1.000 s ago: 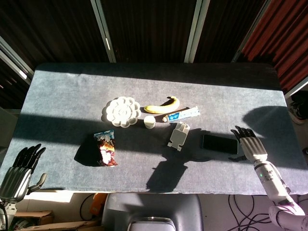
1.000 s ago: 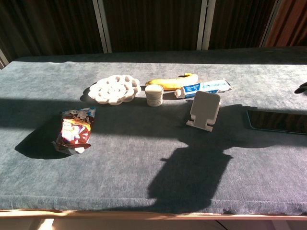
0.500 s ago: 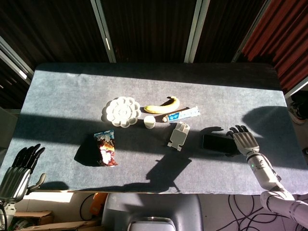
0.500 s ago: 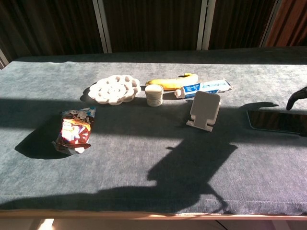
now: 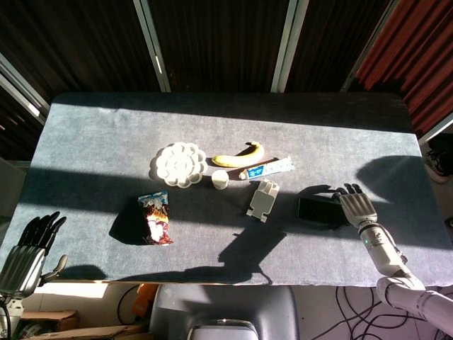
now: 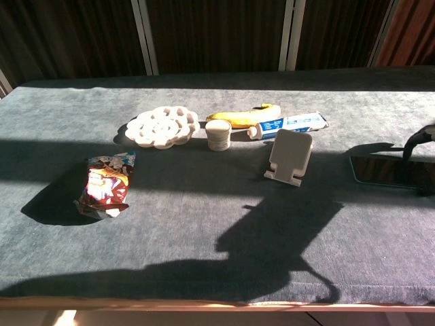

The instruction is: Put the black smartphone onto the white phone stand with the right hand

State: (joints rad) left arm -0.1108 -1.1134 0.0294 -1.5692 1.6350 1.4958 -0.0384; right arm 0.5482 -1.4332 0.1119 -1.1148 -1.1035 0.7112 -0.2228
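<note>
Early reach only: right hand (image 5: 356, 206) spread over the far end of the phone (image 5: 317, 211), apparently gripping nothing yet, phone flat on the table, stand (image 5: 262, 199) empty just beyond; grasp, lift, placement all left.

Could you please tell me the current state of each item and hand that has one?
black smartphone: flat on the table, not on the stand.
white phone stand: upright, nothing on it.
snack bag: lying flat.
toothpaste tube: lying flat.
right hand: over the phone's right end, grip unclear.
left hand: idle, holding nothing.
</note>
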